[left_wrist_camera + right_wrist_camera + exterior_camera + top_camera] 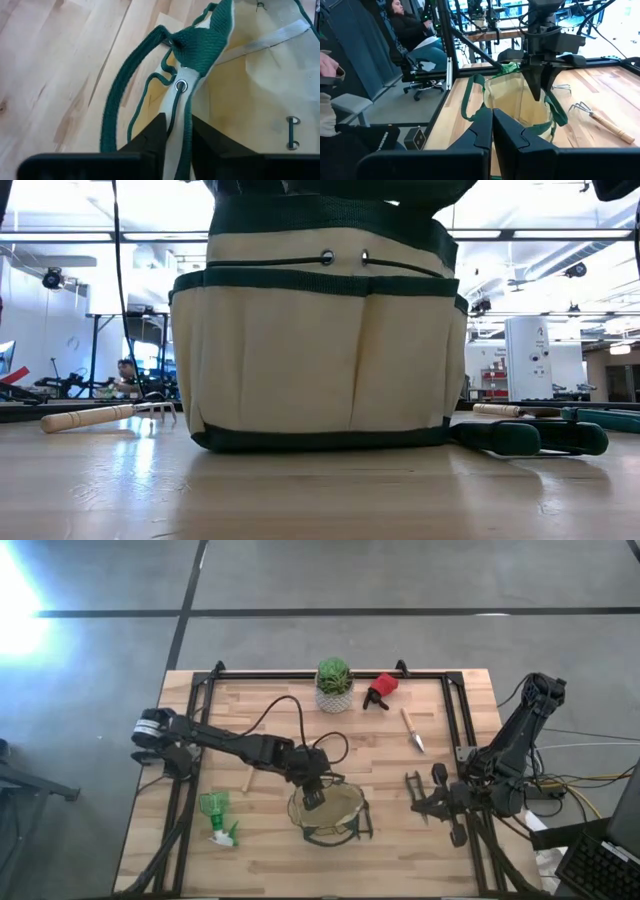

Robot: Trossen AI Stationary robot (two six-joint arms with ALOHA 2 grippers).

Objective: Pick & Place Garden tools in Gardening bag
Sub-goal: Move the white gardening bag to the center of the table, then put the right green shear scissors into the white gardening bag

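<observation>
The cream-and-olive gardening bag (340, 818) (320, 340) stands upright on its base near the table's front middle, mouth up. My left gripper (313, 798) (178, 122) is at the bag's top rim, shut on it. A wooden-handled fork (248, 780) (100, 417) lies left of the bag. The green spray bottle (215, 817) lies farther left. The red sprayer piece (382, 690) and a wooden-handled tool (413, 730) lie at the back. Green-handled pruners (530, 437) lie right of the bag. My right gripper (492, 117) waits shut at the right, holding nothing. My left gripper has the bag's top rim (179, 107) pinched between its two fingers, just below the metal eyelet (181, 86) where the drawcord passes. The fingers slant down from the table's left, one inside the mouth and one outside. The bag stays upright on the table.
A potted plant in a white pot (334, 686) stands at the far middle. A black metal frame (300, 673) runs along the table's back and sides. People sit beyond the table's left side (405, 25). Bare wood lies in front of the bag (320, 490).
</observation>
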